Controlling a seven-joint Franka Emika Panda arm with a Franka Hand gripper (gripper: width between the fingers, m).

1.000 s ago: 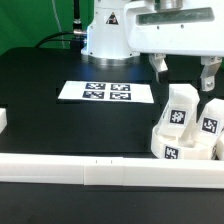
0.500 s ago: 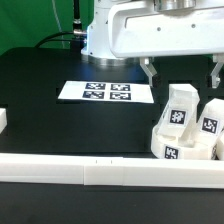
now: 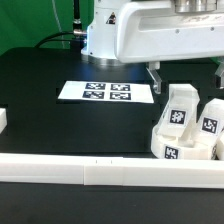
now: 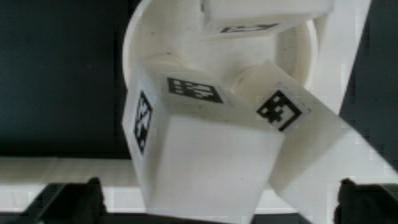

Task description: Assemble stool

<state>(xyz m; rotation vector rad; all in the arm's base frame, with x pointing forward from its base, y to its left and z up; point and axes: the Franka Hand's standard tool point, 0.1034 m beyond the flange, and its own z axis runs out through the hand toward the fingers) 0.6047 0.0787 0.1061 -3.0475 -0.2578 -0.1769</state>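
White tagged legs [image 3: 184, 122] stand clustered at the exterior view's right, touching. Wrist view: leg [image 4: 214, 130] stands on the round seat [image 4: 151, 40].

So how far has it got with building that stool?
Some assembly looks done: three legs stand on the seat at the exterior view's right; whether they are fixed isn't clear. The gripper hangs open above, holding nothing. No leg remains to be seated.
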